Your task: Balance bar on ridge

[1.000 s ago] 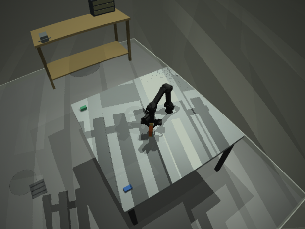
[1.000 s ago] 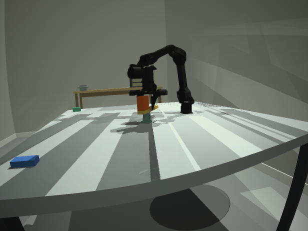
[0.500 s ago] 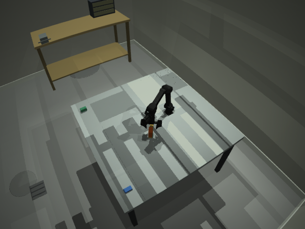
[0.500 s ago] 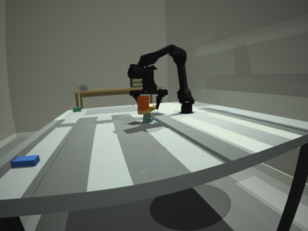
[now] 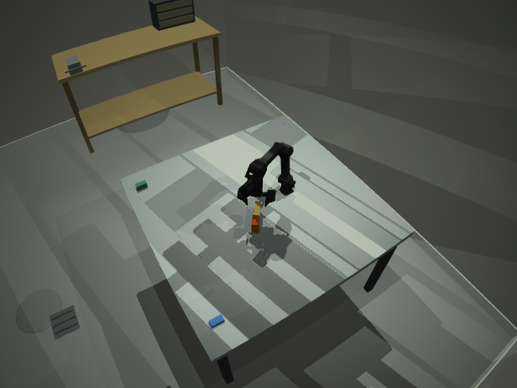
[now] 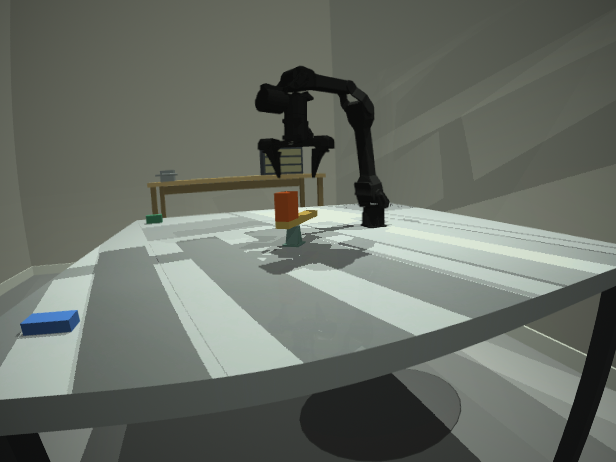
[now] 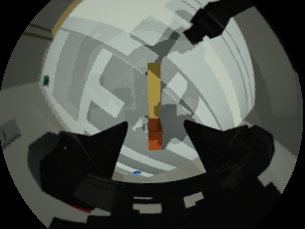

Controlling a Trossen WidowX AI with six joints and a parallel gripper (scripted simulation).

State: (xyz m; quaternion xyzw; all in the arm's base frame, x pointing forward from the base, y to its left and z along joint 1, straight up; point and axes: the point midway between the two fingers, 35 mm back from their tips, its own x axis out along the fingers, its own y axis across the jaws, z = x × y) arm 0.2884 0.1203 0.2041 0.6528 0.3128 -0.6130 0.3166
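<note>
The yellow bar lies across the top of the teal ridge, with an orange block on its near end in the exterior view. The bar looks about level there, though a slight tilt cannot be ruled out. Neither end appears to touch the table. The ridge is hidden under the bar in the wrist view. My gripper is wide open and empty, above the bar and block, touching neither.
A green block lies near the table's far left corner. A blue block lies near the front left corner. A wooden workbench stands beyond the table.
</note>
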